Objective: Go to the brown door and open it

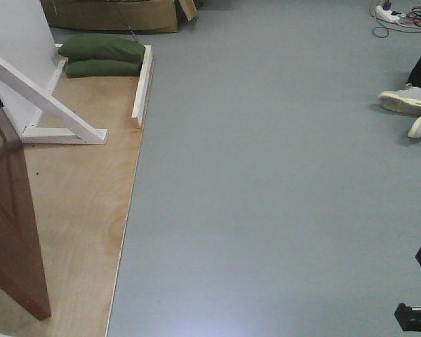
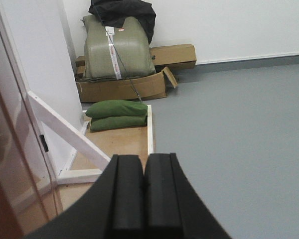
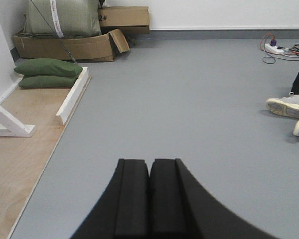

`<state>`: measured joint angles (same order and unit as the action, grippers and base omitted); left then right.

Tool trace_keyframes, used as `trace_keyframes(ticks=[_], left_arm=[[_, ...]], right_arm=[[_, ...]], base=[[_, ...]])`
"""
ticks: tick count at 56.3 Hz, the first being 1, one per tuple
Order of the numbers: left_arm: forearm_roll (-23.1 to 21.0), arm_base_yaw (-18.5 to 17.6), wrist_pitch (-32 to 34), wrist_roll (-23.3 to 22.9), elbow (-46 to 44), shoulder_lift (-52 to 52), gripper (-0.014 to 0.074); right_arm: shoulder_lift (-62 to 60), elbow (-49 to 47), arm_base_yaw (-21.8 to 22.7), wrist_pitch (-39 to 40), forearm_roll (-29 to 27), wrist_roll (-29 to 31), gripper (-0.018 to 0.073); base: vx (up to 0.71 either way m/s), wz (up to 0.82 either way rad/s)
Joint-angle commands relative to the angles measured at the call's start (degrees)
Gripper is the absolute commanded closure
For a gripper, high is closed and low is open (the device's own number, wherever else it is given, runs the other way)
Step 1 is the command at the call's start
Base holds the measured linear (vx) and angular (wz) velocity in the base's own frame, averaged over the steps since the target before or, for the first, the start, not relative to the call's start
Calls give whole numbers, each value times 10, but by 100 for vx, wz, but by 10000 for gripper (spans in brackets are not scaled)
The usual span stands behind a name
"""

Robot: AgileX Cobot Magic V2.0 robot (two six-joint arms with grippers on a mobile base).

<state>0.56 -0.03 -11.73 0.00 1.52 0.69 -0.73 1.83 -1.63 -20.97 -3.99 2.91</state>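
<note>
Door of glossy reddish-brown wood point(image 1: 10, 210) stands at the front view's far left, over a pale plywood floor panel point(image 1: 77, 210) and beside a white wooden diagonal brace point(image 1: 45, 105). Two dark green sandbags point(image 1: 102, 56) lie behind it. White tape on the olive sack point(image 3: 74, 17) seems printed but is too blurred to read. The brown cardboard box point(image 3: 124, 17) reads "2#". The left claw point(image 2: 144, 194) and right claw point(image 3: 149, 199) are pressed together, empty. Pale sneakers point(image 1: 407, 102) rest far right.

Probably a robotics test room: a glossy reddish-brown wooden door point(image 1: 10, 232) on a pale plywood base point(image 1: 77, 210), white wooden braces point(image 1: 49, 105), dark green sandbags point(image 1: 102, 49) beside them, torn brown cardboard boxes point(image 3: 65, 47) on bare grey floor point(image 1: 266, 175)
</note>
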Motion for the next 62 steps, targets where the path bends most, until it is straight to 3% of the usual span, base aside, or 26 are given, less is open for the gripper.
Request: trace_keyframes(ticks=[1,31,62], left_arm=[[-6,-4,48,0,-14,7,603],[-6,-4,48,0,-14,7,603],[-6,-4,48,0,-14,7,603]], right_arm=[[-3,2,0,43,2,4,559],[-3,2,0,43,2,4,559],[-3,2,0,43,2,4,559]], base=[[35,0],[27,1],[9,1]])
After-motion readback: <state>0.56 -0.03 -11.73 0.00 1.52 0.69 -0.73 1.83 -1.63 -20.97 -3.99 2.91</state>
